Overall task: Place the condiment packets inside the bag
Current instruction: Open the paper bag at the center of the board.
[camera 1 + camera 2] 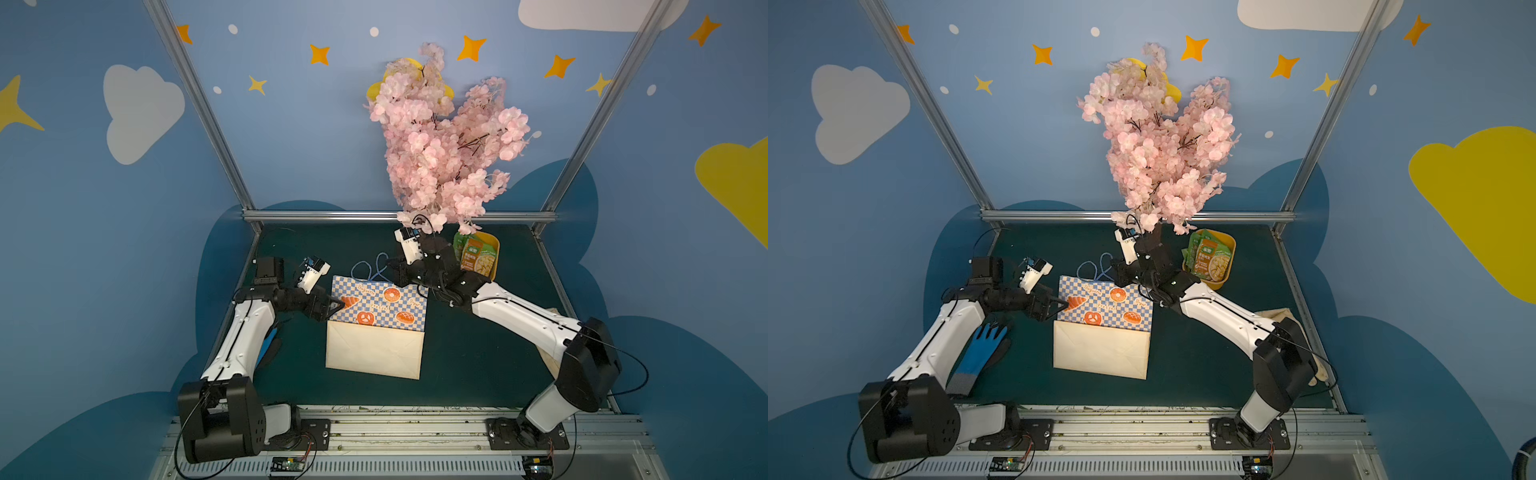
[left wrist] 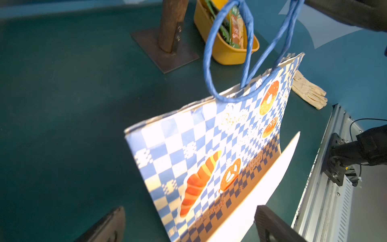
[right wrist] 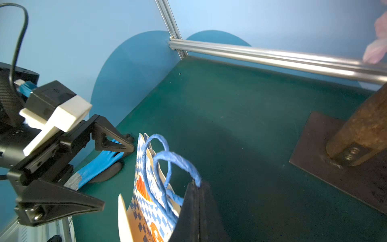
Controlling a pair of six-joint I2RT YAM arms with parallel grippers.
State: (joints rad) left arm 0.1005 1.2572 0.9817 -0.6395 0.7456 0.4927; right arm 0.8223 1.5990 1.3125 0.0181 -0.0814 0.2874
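The bag [image 1: 380,305] [image 1: 1104,307], blue-and-white checkered with a folded cream base, is tipped up by its blue cord handle [image 3: 167,159] [image 2: 247,42]. My right gripper [image 3: 196,186] [image 1: 392,266] is shut on that cord. At the bag's left edge my left gripper [image 1: 336,305] [image 2: 189,211] is open, its fingers wide apart. The condiment packets [image 1: 478,255] [image 1: 1210,259] [image 2: 234,27], green with orange labels, stand in a yellow tub [image 1: 495,249] behind the right arm.
A pink blossom tree [image 1: 444,137] rises from a brown trunk on a dark base plate [image 2: 167,52] [image 3: 335,167] at the back. A blue glove [image 1: 984,353] lies under the left arm. A beige glove [image 2: 307,92] lies right of the bag. A metal rail [image 1: 395,419] runs along the front.
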